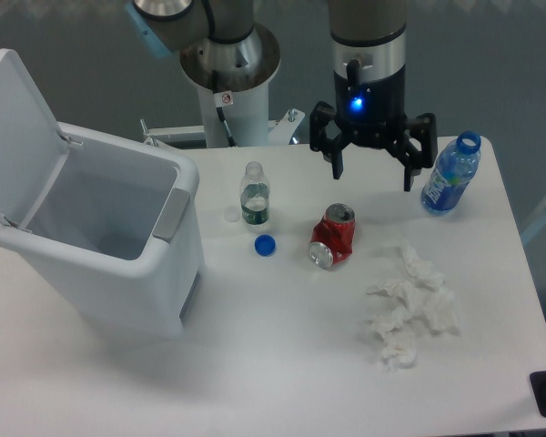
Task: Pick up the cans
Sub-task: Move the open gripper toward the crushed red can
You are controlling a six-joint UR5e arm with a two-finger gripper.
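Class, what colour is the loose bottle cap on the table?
Blue; the bottle cap shows in the fixed camera view.

We see one crushed red can with silver ends, dented and tilted, lying on the white tabletop near its middle, its top end facing up.

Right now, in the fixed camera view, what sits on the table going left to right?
White bin → small clear bottle → blue cap → crushed red can → crumpled tissue → blue bottle. The open gripper hangs above, between can and blue bottle.
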